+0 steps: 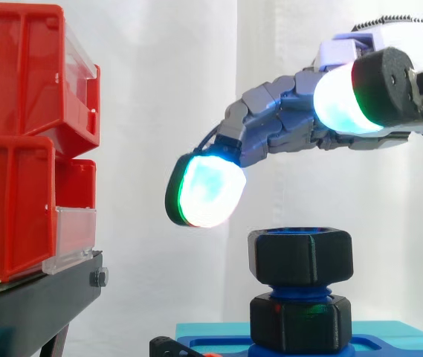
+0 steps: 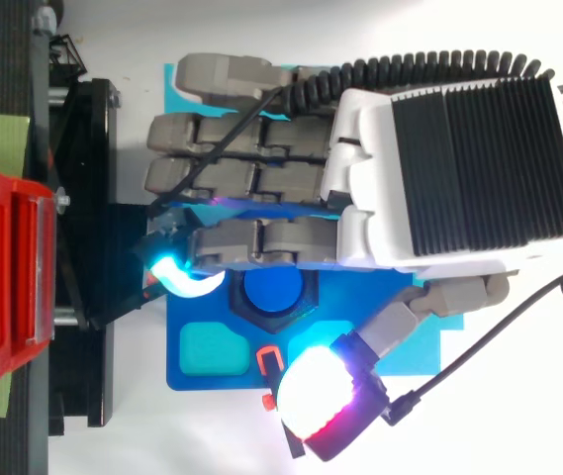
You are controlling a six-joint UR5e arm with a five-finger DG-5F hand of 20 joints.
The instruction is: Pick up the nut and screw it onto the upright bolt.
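Holding: nothing; the hand [image 1: 285,123] hangs with its fingers loosely stretched and the thumb spread wide.
Hand position: over the nut; one glowing fingertip [image 1: 207,190] sits above and beside the nut's upper edge, not touching it.
Nut: black, hexagonal [image 1: 300,256], lying level on top of the bolt.
Bolt: blue, upright [image 1: 300,290], with a short length showing beneath the nut.
Lower nut: a second black hexagon [image 1: 300,321] at the bolt's foot, on the blue base [image 1: 389,338].
Surroundings: red bins [image 1: 25,141] on a black stand [image 1: 33,297], well apart from the bolt.
Step in hand (judged): reaching to grasp the nut; how far it is threaded cannot be told.
Method advised: lower the hand squarely, set the pads on opposite flats, keep the nut level, and press down lightly while turning.
Risk: a one-sided push may tilt the nut and cross the thread.
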